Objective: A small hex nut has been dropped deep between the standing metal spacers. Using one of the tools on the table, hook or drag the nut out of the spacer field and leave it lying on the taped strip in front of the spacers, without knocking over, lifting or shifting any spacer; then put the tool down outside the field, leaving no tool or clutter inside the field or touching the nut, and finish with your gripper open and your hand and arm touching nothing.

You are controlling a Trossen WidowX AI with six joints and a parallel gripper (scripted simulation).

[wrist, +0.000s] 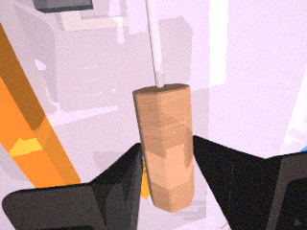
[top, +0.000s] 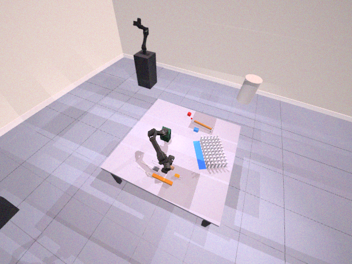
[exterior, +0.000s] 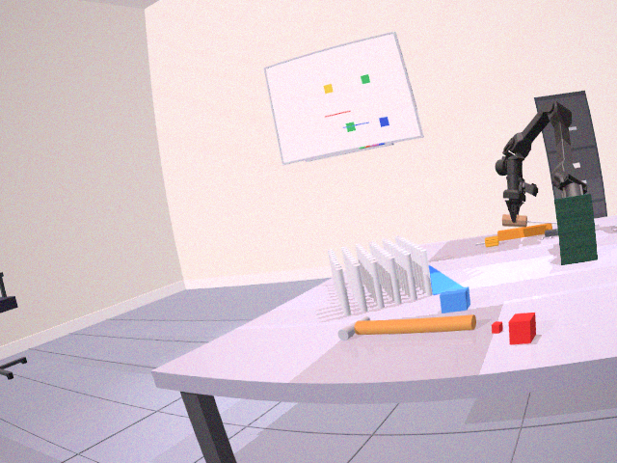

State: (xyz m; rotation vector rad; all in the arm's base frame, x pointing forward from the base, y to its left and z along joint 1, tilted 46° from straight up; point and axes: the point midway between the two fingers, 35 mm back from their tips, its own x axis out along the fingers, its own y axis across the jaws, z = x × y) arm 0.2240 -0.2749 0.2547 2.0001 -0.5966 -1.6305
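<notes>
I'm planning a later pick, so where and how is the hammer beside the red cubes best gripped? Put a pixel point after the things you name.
Probably mid-handle, from above, claw (top: 165, 172) (exterior: 514, 218) across its width: the orange handle (top: 203, 125) (exterior: 415, 325) is long, straight and lies flat, while the grey head (exterior: 347, 332) sits crosswise at one end. Both long sides look free there.

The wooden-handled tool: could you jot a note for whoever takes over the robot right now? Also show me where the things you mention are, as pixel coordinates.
Gripper (top: 169, 169) (exterior: 514, 219) (wrist: 166, 144): shut on the wooden handle (exterior: 507, 220) (wrist: 168, 163), a thin rod extending from it.
Spacers (top: 213, 152) (exterior: 371, 279): standing, beside the blue strip (top: 199, 154) (exterior: 443, 281).
Nut: can't be made out.
Done: tool gripped.
Left: drag nut onto strip, spacers undisturbed; put tool down outside field; open gripper, touching nothing.
</notes>
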